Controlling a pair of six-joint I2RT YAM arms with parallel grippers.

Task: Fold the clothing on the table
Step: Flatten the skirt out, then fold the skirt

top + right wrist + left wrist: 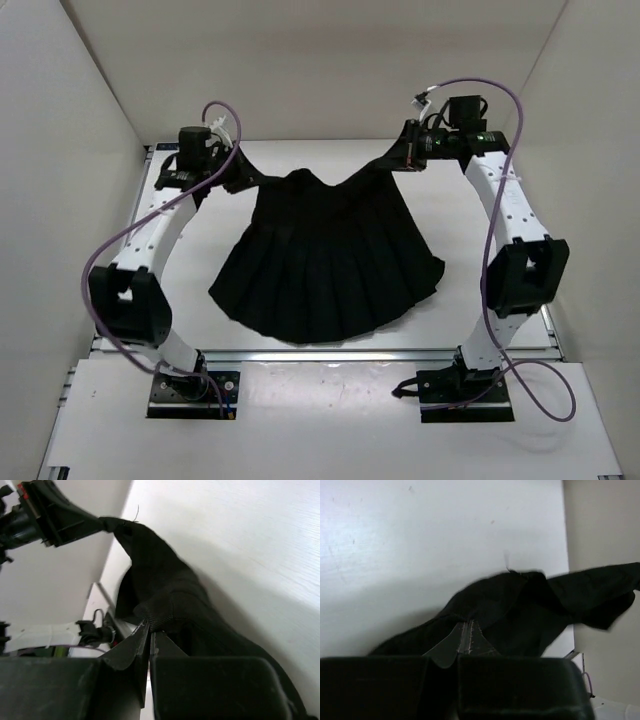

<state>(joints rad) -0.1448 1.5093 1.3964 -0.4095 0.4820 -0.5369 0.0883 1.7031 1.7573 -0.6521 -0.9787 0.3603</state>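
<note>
Holding the skirt (325,255) up by both waist corners
Both the left hand (465,632) and the right hand (149,632) pinch a waistband corner, lifted at the far end while the hem rests on the surface (450,215); keeping them level and evenly apart should carry the fold over straight.

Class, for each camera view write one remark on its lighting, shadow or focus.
Top external: even light, sharp, a faint shadow under the clothing on the table. Left wrist: the left claw is near, dark and blurred; the table shows pale sheen. Right wrist: the right claw is soft-focused; the fabric is mostly featureless black.
</note>
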